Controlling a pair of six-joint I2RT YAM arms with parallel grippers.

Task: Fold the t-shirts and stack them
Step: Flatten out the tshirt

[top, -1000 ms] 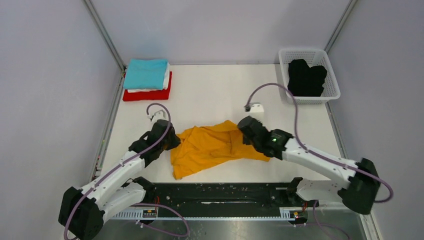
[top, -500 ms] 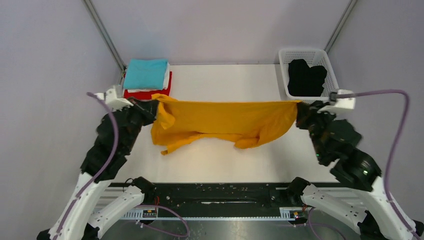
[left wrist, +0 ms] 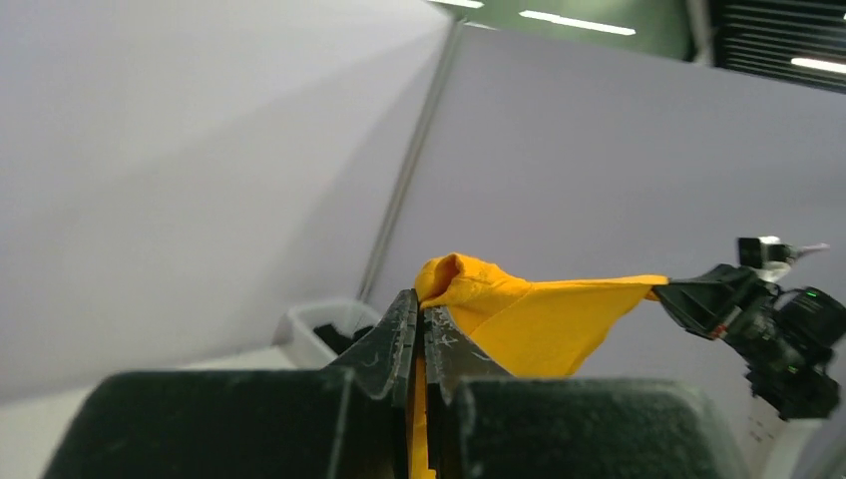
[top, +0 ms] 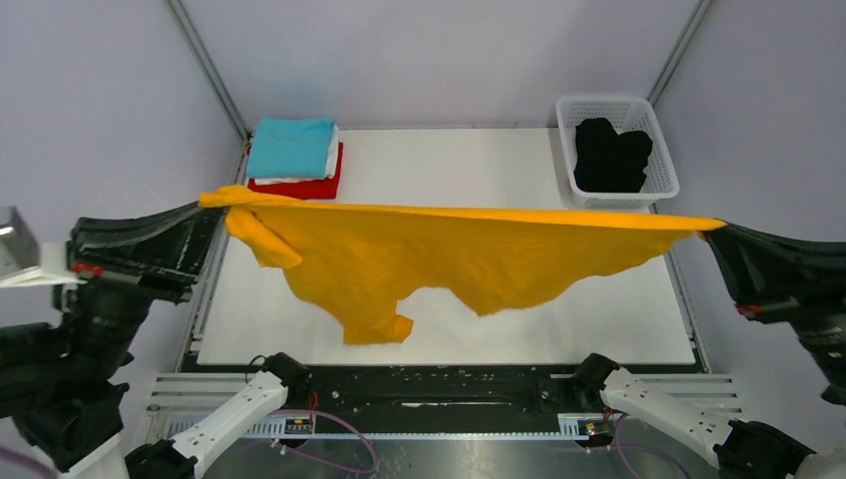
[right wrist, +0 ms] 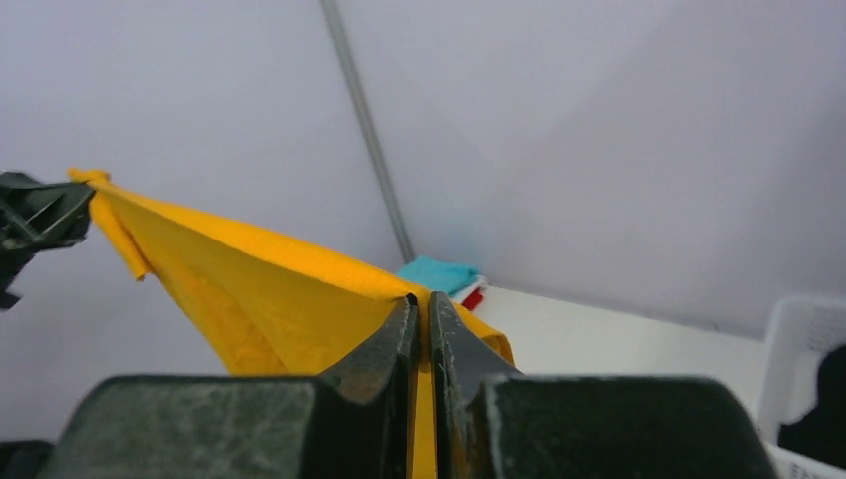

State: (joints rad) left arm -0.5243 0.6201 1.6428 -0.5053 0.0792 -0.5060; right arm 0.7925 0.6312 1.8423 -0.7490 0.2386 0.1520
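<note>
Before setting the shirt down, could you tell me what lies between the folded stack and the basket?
Only bare table, as the top view shows; the stack and basket sit at its far corners.

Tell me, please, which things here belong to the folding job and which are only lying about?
Belonging to the job:
- orange-yellow t-shirt, stretched in the air between the left claw and the right claw
- folded stack of teal, white and red t-shirts
- black t-shirt in the white mesh basket

Only lying about:
- white mesh basket
- table
</note>
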